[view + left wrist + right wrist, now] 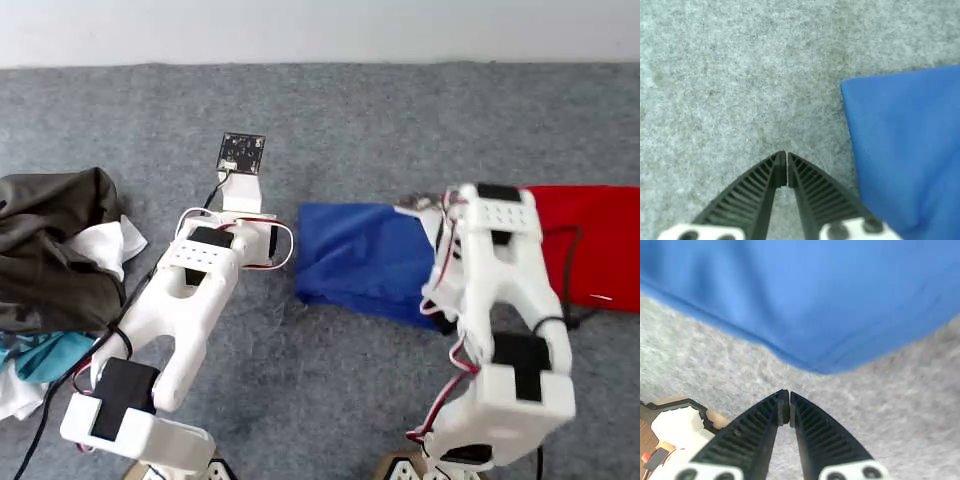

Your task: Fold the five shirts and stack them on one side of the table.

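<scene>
A heap of unfolded shirts [50,250] lies at the left edge of the tabletop [400,120], so most folding looks undone. The red shirt [600,240] lies flat at the right edge; the folded blue shirt [360,255] sits mid-tabletop, long axis running left edge to right. The left pincer [786,170] and right pincer [786,407] are pressed together, empty, beside it.

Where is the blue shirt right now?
In the high view, the folded blue cloth shirt lies mid-table between the white left arm and white right arm, next to the flat red cloth shirt.
</scene>
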